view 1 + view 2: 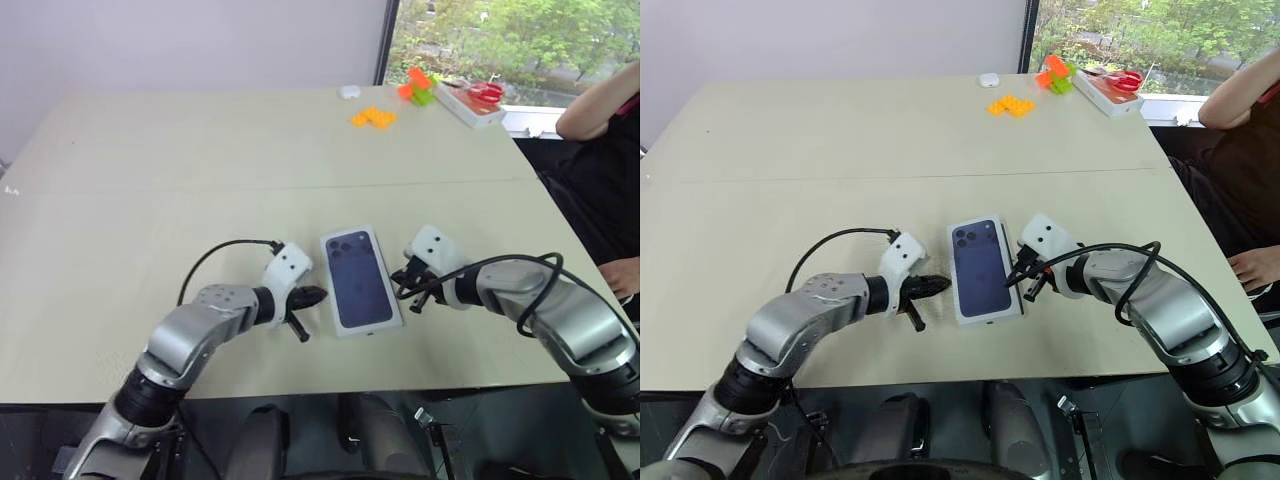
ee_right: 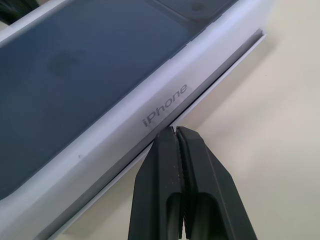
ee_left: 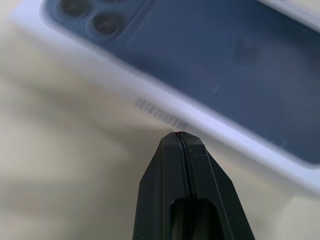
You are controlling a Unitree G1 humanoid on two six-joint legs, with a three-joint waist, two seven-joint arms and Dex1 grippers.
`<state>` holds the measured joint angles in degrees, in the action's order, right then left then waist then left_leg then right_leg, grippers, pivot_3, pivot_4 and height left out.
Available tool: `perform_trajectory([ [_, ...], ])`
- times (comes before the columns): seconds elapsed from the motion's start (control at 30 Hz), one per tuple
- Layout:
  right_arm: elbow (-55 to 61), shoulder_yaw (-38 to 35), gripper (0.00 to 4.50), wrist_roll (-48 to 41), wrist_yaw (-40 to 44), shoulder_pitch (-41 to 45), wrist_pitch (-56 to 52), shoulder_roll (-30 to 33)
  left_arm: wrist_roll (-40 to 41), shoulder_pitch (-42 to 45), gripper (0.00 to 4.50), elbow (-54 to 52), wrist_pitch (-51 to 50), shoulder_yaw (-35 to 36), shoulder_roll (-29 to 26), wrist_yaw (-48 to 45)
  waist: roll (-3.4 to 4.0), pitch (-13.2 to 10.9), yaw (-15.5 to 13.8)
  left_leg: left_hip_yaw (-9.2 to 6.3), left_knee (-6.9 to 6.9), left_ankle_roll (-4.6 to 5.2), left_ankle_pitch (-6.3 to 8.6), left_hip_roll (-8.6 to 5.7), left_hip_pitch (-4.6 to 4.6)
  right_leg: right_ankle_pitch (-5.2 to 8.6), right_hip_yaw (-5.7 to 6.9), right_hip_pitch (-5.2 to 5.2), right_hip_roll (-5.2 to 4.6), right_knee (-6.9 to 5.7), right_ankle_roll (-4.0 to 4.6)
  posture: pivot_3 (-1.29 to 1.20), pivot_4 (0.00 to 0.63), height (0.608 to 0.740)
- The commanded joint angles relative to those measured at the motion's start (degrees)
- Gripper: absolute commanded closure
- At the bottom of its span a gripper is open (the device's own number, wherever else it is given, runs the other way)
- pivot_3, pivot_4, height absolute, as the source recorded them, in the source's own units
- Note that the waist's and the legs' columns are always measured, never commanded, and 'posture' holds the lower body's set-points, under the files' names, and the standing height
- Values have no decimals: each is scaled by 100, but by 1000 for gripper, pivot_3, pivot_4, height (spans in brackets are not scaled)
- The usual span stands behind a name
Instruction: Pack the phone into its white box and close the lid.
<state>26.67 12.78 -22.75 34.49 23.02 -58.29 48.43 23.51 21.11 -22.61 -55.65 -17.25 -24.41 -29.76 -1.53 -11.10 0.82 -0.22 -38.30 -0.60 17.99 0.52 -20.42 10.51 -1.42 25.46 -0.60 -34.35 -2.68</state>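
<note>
The white box [image 1: 368, 331] lies on the table between my two grippers with the lid [image 1: 361, 280] on it. The lid's top face carries a dark navy picture of a phone's back with a camera cluster, and its side wall [image 2: 100, 150] reads "iPhone". A thin white edge of the lower tray peeks out under that wall. The phone itself is hidden. My left gripper [image 1: 316, 296] is shut, its tip close to the box's left wall [image 3: 165, 112]. My right gripper [image 1: 405, 284] is shut too, its tip right at the right wall.
Orange blocks [image 1: 373, 117], orange and green blocks [image 1: 417, 87], a small white object [image 1: 349, 91] and a white tray with red items [image 1: 470, 102] sit at the far right end of the table. A person's arm [image 1: 595, 105] and hand [image 1: 625, 275] are at the right edge.
</note>
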Motion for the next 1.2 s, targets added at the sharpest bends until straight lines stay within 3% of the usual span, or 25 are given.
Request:
perform_trajectory([
  [0.03, 183, -193, 4421, 29, 49, 28, 48, -11, 50, 89, 4500, -156, 119, 105, 113, -26, 1, 0, 8, 0, 0, 0, 0, 1, 2, 0, -1, 0, 2, -1, -1, 0, 150, 740],
  [0.5, 221, -118, 4421, 171, 155, -46, 69, -56, 187, 11, 4500, -329, 13, 330, 230, -47, 0, 0, -2, -3, -4, 0, 0, 0, 1, -1, 0, -1, 1, -6, -2, 0, 150, 740],
  [1.0, 247, -52, 4421, 393, 260, -203, 96, 19, -12, -25, 4500, -223, 123, 44, 105, -73, 0, 1, -3, -1, -6, 0, 0, 0, 2, 0, 0, -1, 1, -9, -2, 0, 150, 740],
  [1.1, 209, -188, 4421, 482, 266, -216, 238, 88, 44, -54, 4500, -239, 126, 199, 72, -96, 0, 1, 0, -2, -7, 0, 0, 0, 3, 0, 0, -1, 1, -11, -2, 0, 150, 740],
  [1.2, 24, -568, 4421, 514, 360, -282, 540, 251, 473, -64, 4500, -328, 26, 823, 154, -152, 0, 0, -3, -2, -7, 0, 0, 0, 3, 0, 0, -1, 2, -11, -2, 0, 150, 740],
])
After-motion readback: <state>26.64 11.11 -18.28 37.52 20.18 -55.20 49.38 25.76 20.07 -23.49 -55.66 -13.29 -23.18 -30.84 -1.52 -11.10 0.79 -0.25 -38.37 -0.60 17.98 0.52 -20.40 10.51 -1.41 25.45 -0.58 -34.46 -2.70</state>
